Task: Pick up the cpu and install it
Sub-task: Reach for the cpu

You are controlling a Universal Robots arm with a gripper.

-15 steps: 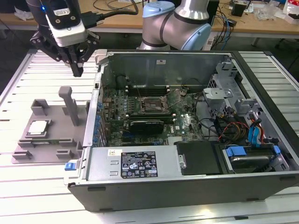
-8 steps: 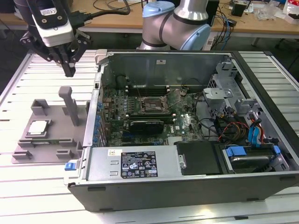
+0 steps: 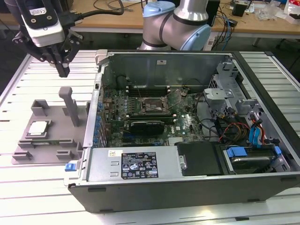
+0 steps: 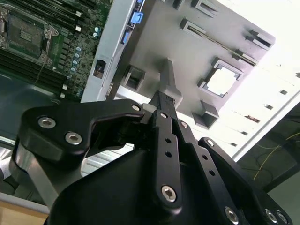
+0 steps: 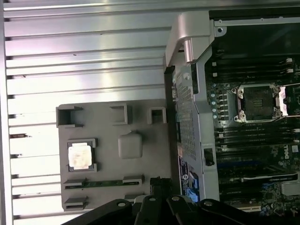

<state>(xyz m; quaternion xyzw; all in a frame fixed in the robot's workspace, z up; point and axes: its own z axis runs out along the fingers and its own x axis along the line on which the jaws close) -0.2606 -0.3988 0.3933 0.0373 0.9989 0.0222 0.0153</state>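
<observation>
The cpu (image 3: 38,128) is a small silver square lying flat in a recess of the grey fixture tray (image 3: 56,138) at the exterior view's left. It also shows bright in both wrist views, the cpu (image 4: 224,80) (image 5: 80,155) framed by the tray (image 4: 159,42) (image 5: 105,161). My gripper (image 3: 62,71) hangs well above the tray's far side, off to the side of the chip, fingers shut together with nothing between them. Its black fingers (image 4: 164,108) point toward the tray's upright post. The open motherboard socket (image 3: 152,105) (image 5: 259,102) lies inside the computer case.
A tall grey post (image 3: 70,105) and several raised blocks stand on the tray. The open case's metal side wall (image 3: 96,108) rises between tray and motherboard. A graphics card (image 3: 146,124), cables and drive bays (image 3: 253,136) crowd the case. The slatted table (image 3: 37,187) extends around.
</observation>
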